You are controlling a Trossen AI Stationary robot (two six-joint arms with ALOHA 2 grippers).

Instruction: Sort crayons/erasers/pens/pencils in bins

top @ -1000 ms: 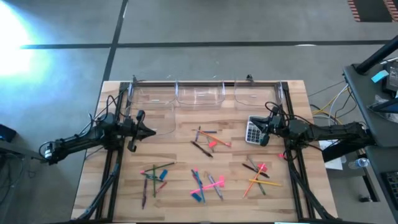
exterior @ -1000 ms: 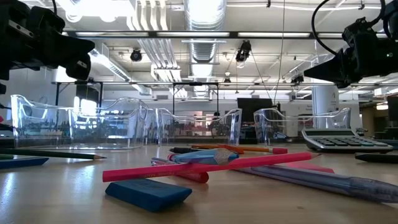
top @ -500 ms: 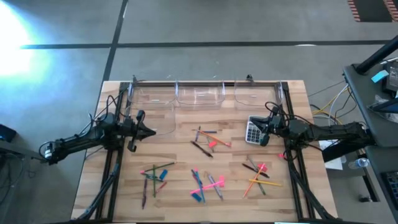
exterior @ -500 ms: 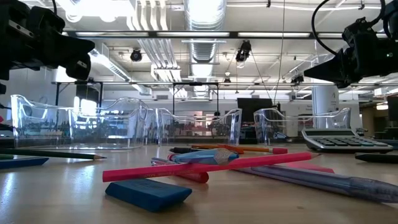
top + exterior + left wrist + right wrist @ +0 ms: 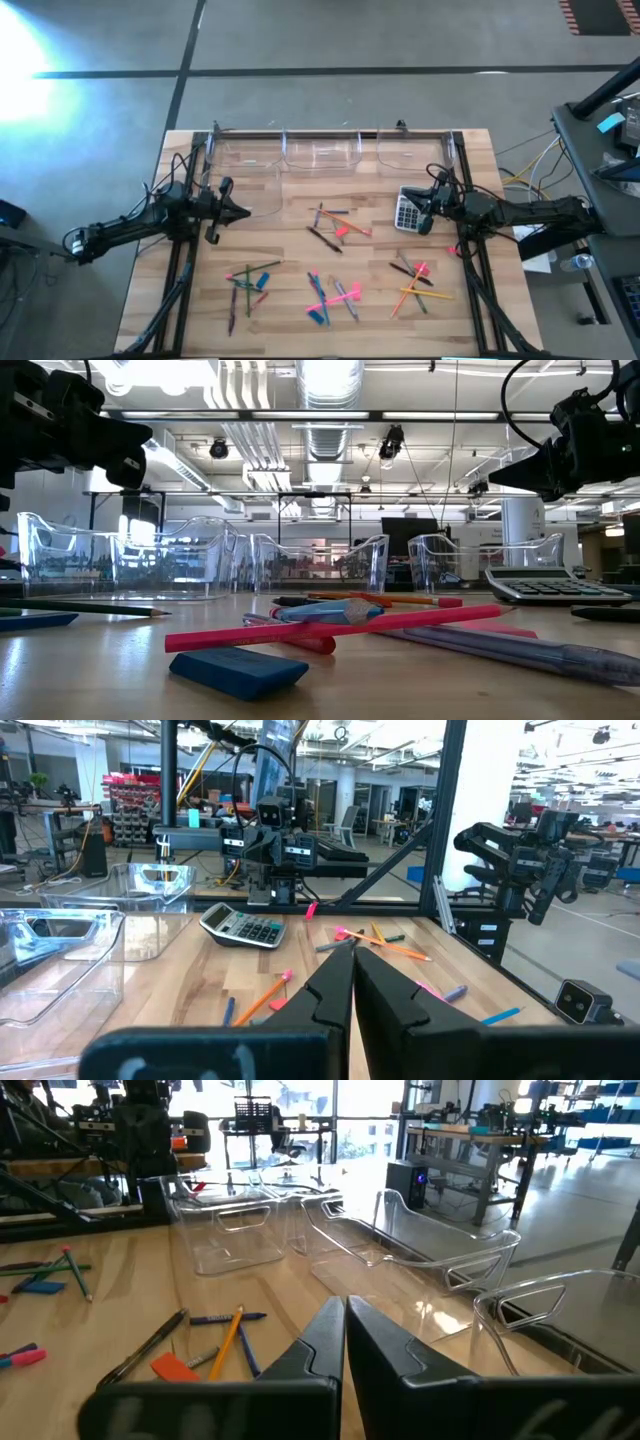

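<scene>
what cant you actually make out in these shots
- High view: the bins along the far edge are clear and faint; their contents cannot be made out.
- High view: the scattered sticks are too small to sort into pens, pencils or crayons.
- Low view: the markings on the calculator's keys cannot be read.

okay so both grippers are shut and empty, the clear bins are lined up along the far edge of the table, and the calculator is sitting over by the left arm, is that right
Not quite: the calculator sits by the right gripper, not the left arm, as the high view shows. The rest holds: the left gripper and the right one are shut and empty, and the clear bins line the far edge.
</scene>
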